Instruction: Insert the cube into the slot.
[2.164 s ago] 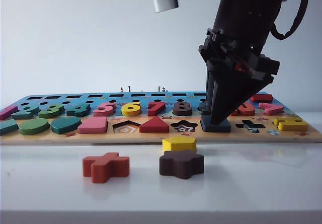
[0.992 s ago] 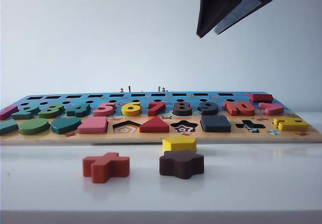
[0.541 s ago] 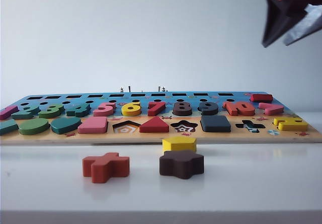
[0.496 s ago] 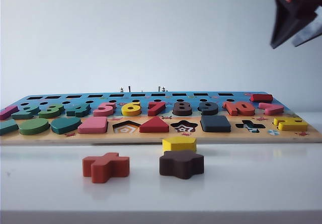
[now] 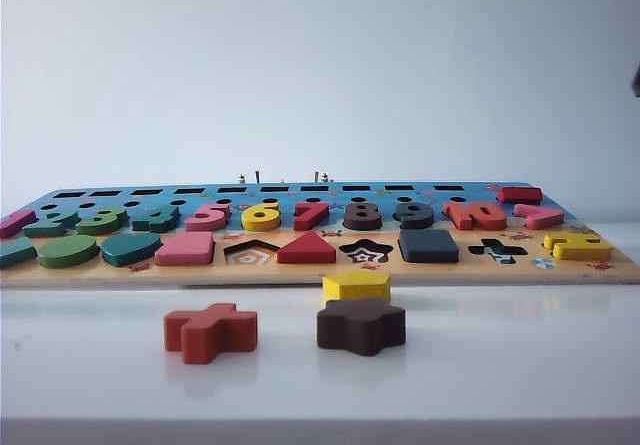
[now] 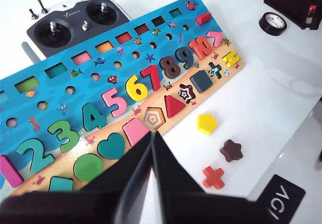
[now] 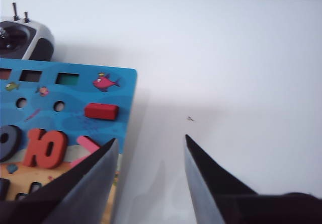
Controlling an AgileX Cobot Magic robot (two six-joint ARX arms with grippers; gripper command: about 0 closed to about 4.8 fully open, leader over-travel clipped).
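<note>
the exterior camera sits low at table height, close to the puzzle board's (image 5: 320,270) front edge, looking level across it. the left wrist camera looks down on the whole board (image 6: 75,113) from high up. the right wrist camera looks down over the board's (image 7: 65,98) end nearest the ten.

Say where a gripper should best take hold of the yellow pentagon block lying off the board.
Probably from straight above, jaws closing on two opposite side faces of the yellow pentagon block. It lies flat on the table, apart from the brown star block and the puzzle board, so its sides look reachable.
</note>
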